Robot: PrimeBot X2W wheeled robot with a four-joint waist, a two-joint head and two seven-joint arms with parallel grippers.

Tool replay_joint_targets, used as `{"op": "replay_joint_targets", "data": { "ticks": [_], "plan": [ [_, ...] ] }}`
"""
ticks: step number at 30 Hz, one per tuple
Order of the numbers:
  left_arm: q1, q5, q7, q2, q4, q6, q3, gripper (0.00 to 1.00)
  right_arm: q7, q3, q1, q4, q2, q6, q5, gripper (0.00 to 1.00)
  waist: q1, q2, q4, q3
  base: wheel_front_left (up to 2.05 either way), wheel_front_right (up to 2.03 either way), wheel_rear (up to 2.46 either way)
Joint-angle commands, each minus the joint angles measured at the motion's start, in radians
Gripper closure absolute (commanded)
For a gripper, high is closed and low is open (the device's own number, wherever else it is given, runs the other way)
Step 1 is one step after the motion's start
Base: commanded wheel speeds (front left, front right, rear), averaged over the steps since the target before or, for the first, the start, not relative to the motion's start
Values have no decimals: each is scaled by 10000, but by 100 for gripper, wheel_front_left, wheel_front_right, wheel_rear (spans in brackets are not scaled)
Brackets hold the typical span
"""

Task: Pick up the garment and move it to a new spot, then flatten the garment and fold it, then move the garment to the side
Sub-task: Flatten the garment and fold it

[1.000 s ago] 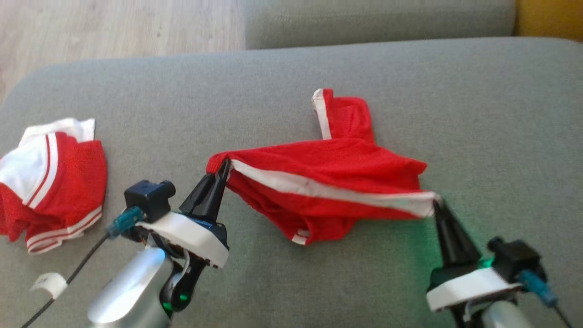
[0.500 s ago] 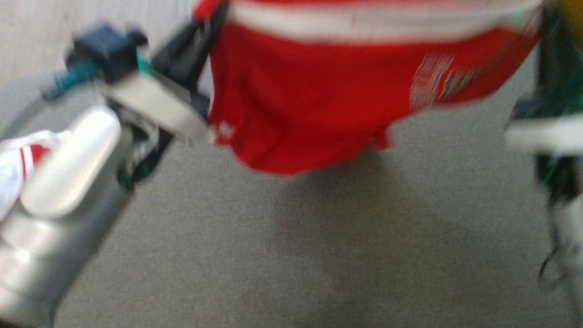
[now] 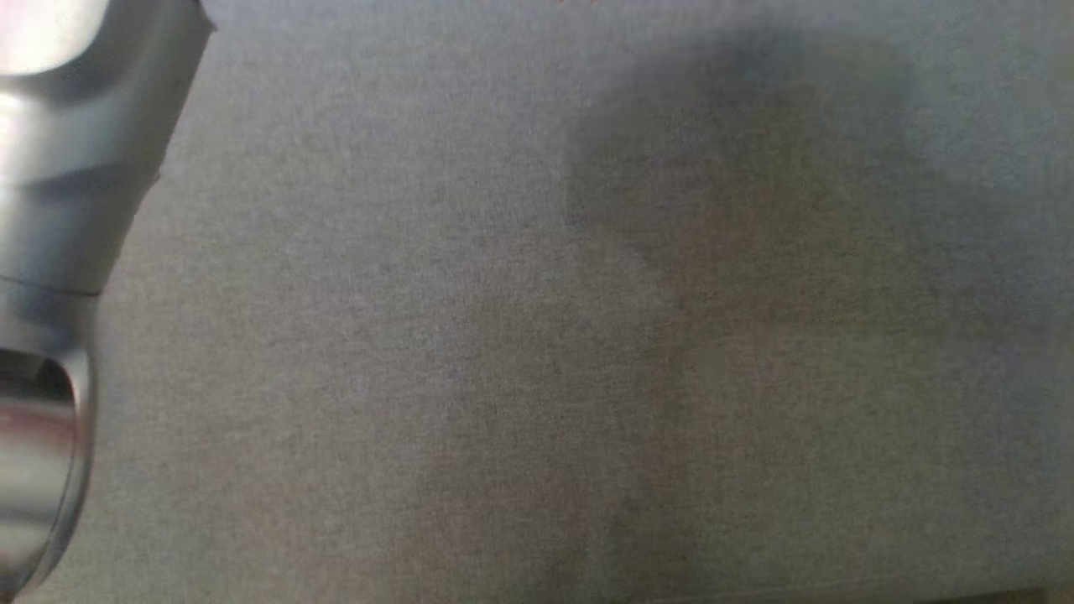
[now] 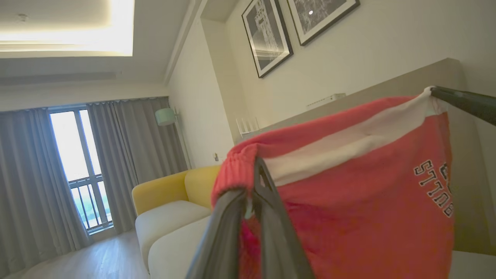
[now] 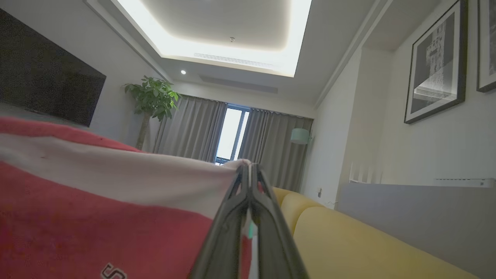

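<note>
The garment (image 4: pixel 348 201) is a pair of red shorts with a white side stripe and dark lettering. It hangs in the air, stretched along its side stripe between both grippers. In the left wrist view my left gripper (image 4: pixel 252 180) is shut on the red end of the waistband, and the right gripper (image 4: pixel 438 92) pinches the leg-hem end of the stripe at the upper right. Seen from the right wrist, my right gripper (image 5: pixel 248 167) is shut on the white band of the garment (image 5: pixel 97 201), which spreads to the left. The head view holds my pale left forearm (image 3: pixel 50 168) over the grey cushion (image 3: pixel 419 352).
A soft shadow (image 3: pixel 738 193) lies on the cushion. A yellow sofa (image 5: pixel 348 240) stands beyond the garment, also seen from the left wrist as the yellow sofa (image 4: pixel 170 190). Framed pictures (image 4: pixel 267 35) hang on the wall, with curtains and a window (image 5: pixel 230 135) behind.
Both grippers have lifted the shorts off the cushion, still holding the ends of the side stripe. The head view has shifted down onto bare cushion, and the shorts have passed out of its top.
</note>
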Motion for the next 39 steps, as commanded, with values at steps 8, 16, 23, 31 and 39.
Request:
{"op": "replay_joint_targets", "data": {
  "ticks": [8,16,23,31,39],
  "plan": [
    [1454,342,-179,1,-1085,-51,100,100,-109,-325,2030,-733,-153,-9,350,100,-5,0,65,457,0,0,0],
    [5526,-154,-182,-38,-2094,-52,-1578,100,-112,-1455,6729,-1386,223,-9,176,100,-5,0,10,-496,0,0,0],
    [8256,-948,-182,399,-2225,-53,-3570,100,454,-2374,9976,-2186,599,-9,85,100,-5,0,-382,-1592,0,0,0],
    [9955,-1945,328,1119,-2460,-46,-4564,100,1729,-3398,12564,-4042,1212,-9,-4,100,-5,0,-552,-2258,0,0,0],
    [10229,-3100,723,1182,-4149,197,-4022,100,2808,-4642,13540,-5710,1718,-9,-160,100,-5,0,46,-2140,0,0,0]
  ]
}}
